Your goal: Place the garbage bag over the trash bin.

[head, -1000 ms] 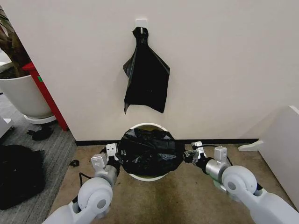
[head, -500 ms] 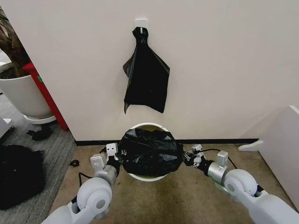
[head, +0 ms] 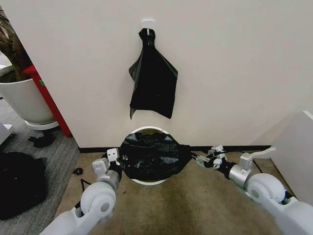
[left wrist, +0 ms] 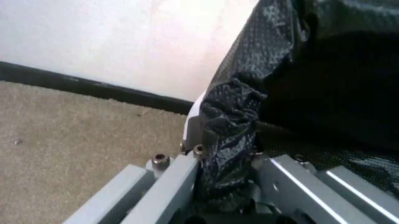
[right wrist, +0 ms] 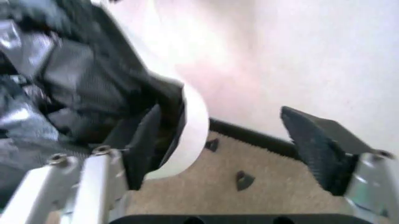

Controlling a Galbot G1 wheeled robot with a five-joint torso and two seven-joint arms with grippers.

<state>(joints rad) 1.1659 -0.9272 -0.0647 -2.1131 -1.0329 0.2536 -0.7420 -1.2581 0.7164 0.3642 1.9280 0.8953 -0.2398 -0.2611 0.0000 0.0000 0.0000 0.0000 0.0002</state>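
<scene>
At the far left of the head view I note a large white plant pot (head: 22, 100) on grey flooring, a red panel (head: 49, 100) leaning at the wall corner beside it, and a dark lumpy heap (head: 19, 183) on the floor nearer to me.

The left hand (head: 119, 164) sits at the left side of the trash bin (head: 146, 181). In the left wrist view its fingers (left wrist: 168, 186) are pressed together on a gathered fold of the garbage bag (left wrist: 234, 140), with a sliver of the white bin rim visible just behind the fold.

The trash bin stands on the brown carpet (head: 186, 205) against the cream wall (head: 234, 73). The garbage bag (head: 154, 156) is spread across the bin's mouth, covering most of it; white rim shows at the far edge and along the near edge.

Above the bin, a second black bag (head: 152, 81) hangs from a white wall hook (head: 147, 23).

The right hand (head: 201, 160) is just beside the bag's right edge. In the right wrist view its fingers (right wrist: 315, 144) are spread wide: one finger lies against the bag-covered rim, the other stands clear over the carpet, gripping nothing.

A white panel (head: 298, 152) stands at the far right.
</scene>
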